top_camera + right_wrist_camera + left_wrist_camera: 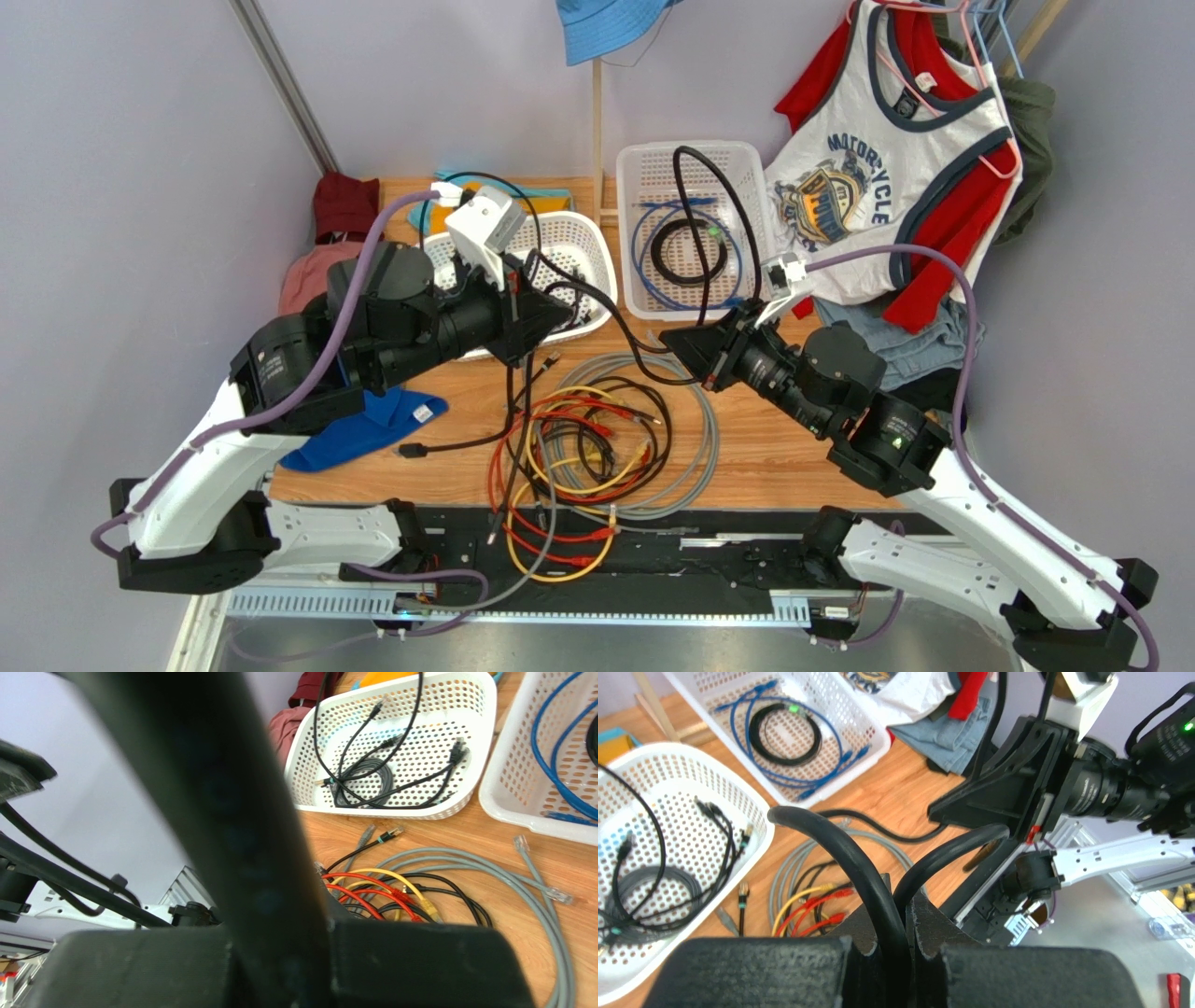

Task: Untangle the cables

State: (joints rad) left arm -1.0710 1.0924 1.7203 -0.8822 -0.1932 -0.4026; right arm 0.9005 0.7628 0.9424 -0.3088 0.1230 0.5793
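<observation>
Black cable (231, 812) blurred close-up across right wrist view, blue hat (603, 25) cut off at top edge of top external view

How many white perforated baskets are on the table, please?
2: a rounded basket left of centre, holding black cords, and a rectangular basket beside it on the right, holding coiled blue and black cables. None appears hidden.

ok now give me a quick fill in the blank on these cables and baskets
1. The thick cable that the left gripper and right gripper are both shut on is ____.
2. The basket holding the blue cable is ____.
3. The biggest loose coil on the table is ____.
Missing words: black, white, grey.
</observation>
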